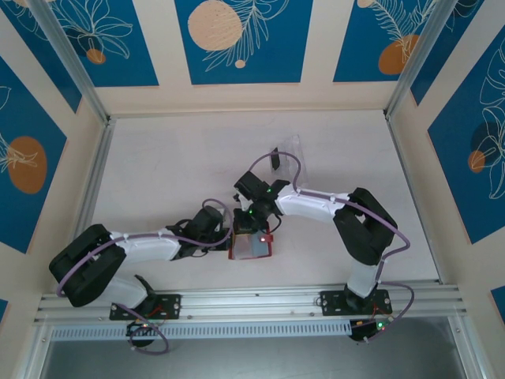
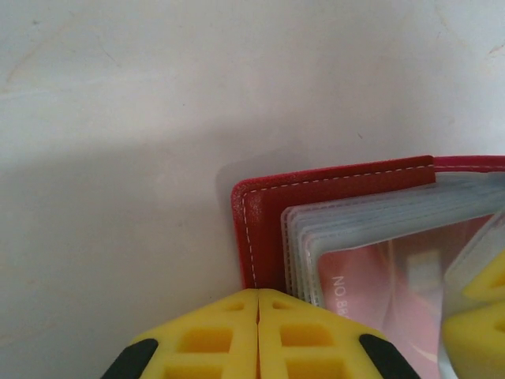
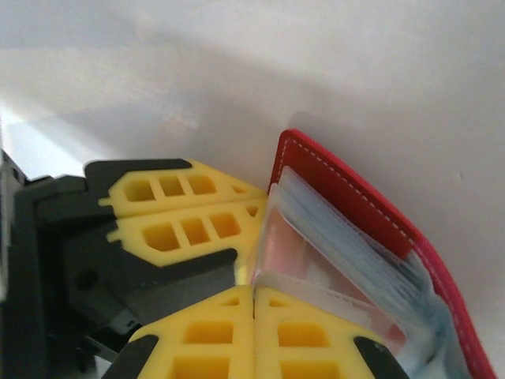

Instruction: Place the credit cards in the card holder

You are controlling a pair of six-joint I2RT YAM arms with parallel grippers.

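The red card holder (image 1: 252,248) lies open on the table between both arms. In the left wrist view its stitched cover (image 2: 268,213) and clear sleeves (image 2: 371,217) show, with the red cover showing through one sleeve. My left gripper (image 2: 259,294) is shut, its tips pinching the cover's near edge; it sits left of the holder (image 1: 229,237). My right gripper (image 3: 253,290) is shut on the corner of a lifted clear sleeve (image 3: 331,304), just above the holder (image 1: 257,229). The left fingers (image 3: 181,209) touch the cover's corner (image 3: 296,154).
A clear plastic tray (image 1: 292,154) stands behind the right arm's wrist, with a dark flat piece (image 1: 274,160) at its left side. Aluminium rails (image 1: 237,296) run along the table's near edge and up both sides.
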